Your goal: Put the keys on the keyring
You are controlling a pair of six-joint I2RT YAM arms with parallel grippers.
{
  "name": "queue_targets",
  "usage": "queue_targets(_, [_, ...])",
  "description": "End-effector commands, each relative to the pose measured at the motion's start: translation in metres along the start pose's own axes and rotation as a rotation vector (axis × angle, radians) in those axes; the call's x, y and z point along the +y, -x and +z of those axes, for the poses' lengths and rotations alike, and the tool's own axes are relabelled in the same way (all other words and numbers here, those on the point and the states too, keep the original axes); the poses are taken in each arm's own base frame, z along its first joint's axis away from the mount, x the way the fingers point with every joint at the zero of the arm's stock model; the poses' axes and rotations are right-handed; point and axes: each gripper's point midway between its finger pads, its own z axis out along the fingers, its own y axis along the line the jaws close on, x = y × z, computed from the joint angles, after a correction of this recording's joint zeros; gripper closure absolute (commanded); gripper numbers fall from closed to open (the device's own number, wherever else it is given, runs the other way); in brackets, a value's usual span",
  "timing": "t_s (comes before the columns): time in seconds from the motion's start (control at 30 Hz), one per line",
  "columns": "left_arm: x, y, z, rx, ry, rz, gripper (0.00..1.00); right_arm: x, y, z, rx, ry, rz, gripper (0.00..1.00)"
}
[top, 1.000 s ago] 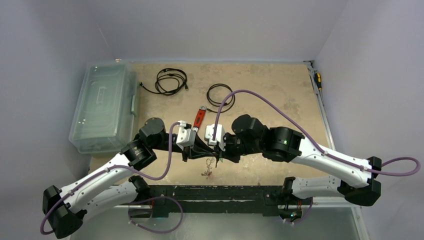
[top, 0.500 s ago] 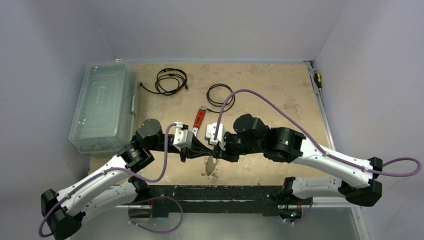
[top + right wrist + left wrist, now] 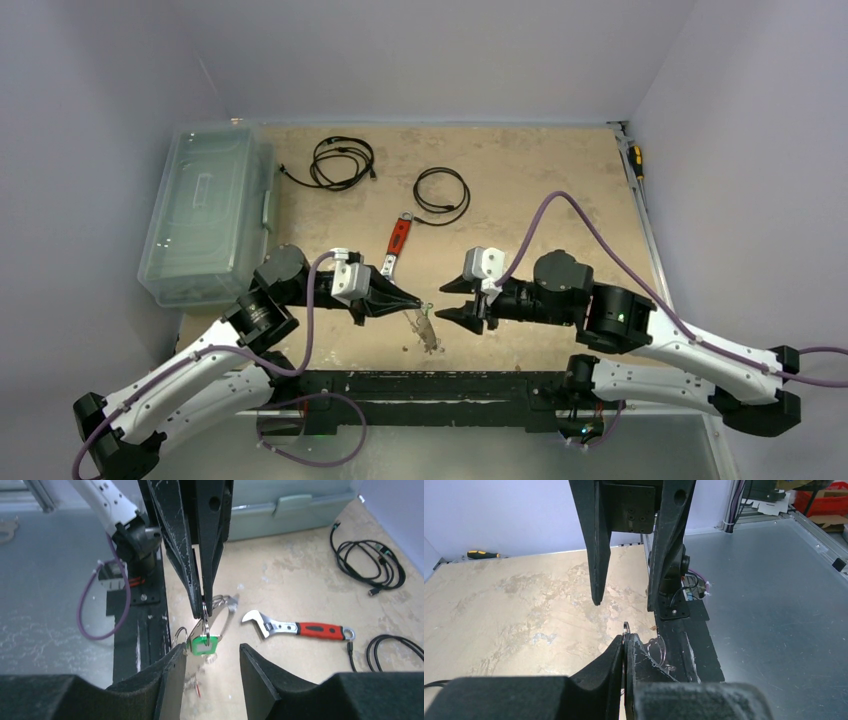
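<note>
The left gripper (image 3: 418,304) is pinched tight on the thin wire of the keyring (image 3: 205,622) and holds it up above the near edge of the table (image 3: 540,180). In the right wrist view a green key (image 3: 202,645) hangs from the wire just under the left fingertips, so that key looks threaded on. Small silver keys (image 3: 425,335) dangle lower down. A speck of red shows near the bottom of that bunch, but it is too blurred to tell whether it is the red key or whether it sits on the ring.

The right gripper (image 3: 440,302) faces the left one from just beside it, jaws wide apart and holding nothing. My reading is that at least one key is on and that the job is either near its end or waiting on the red key, which I cannot find for certain.

Only the keyring with its keys hangs between the two grippers. A red-handled wrench (image 3: 398,240) lies on the table just behind them, near but apart from the ring. Two coils of black cable (image 3: 342,162) (image 3: 442,190) sit farther back, a clear plastic box (image 3: 205,210) stands at the left edge, and a screwdriver (image 3: 635,160) rests by the right wall, all well out of the way. The likeliest nuisance is the hanging bunch itself, since the keys crowd the wire below the grip.
</note>
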Motion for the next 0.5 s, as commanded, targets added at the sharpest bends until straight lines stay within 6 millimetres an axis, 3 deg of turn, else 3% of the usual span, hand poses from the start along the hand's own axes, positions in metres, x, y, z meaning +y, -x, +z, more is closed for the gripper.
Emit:
queue_targets(0.0, [0.001,0.018,-0.002,-0.058,0.020,0.033,1.00,-0.001,0.026,-0.001,-0.153,-0.023,0.043,0.54])
queue_targets(0.3, [0.000,0.019,-0.004,-0.062,0.023,0.032,1.00,0.003,0.029,0.012,-0.177,0.010,0.051,0.57])
queue_targets(0.47, [0.000,0.020,-0.004,-0.064,0.027,0.033,1.00,0.006,0.029,0.016,-0.175,0.029,0.047,0.66])
